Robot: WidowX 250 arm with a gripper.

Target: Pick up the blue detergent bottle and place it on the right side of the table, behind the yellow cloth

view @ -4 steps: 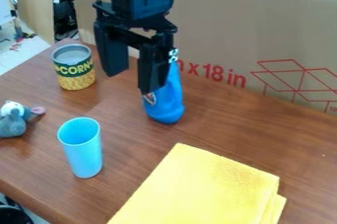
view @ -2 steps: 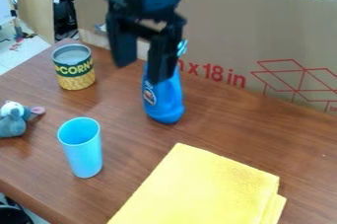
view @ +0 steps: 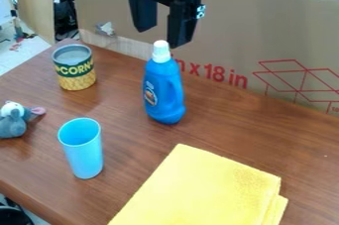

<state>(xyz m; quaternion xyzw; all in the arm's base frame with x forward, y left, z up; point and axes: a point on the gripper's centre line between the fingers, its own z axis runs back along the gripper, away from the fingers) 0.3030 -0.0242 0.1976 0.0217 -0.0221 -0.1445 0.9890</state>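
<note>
In the camera view, the gripper (view: 161, 37) has just lifted up and away toward the back of the table (view: 265, 130), drifting a little toward the right of the picture as it goes. Here it is now, high over the far side, its two fingers spread well apart, and nothing at all between them. And that uncovers the blue bottle (view: 163, 90): moments ago the gripper was blocking its upper part, and now the whole thing is in the clear, right up to its white cap (view: 161, 51). The bottle hasn't budged, standing upright on the wood, with the fingertips close above the cap in this view, though how far behind or over it they really are, I can't tell. Everything else holds its spot too: the corn can (view: 74, 68) at the back left, the plush toy (view: 12, 122) by the left edge, the light blue cup (view: 83, 152) upright nearer the front, the yellow cloth (view: 198, 189) folded flat beside it. So for the work in hand, I'd call it a move of the arm alone: nothing carried, nothing knocked.
</note>
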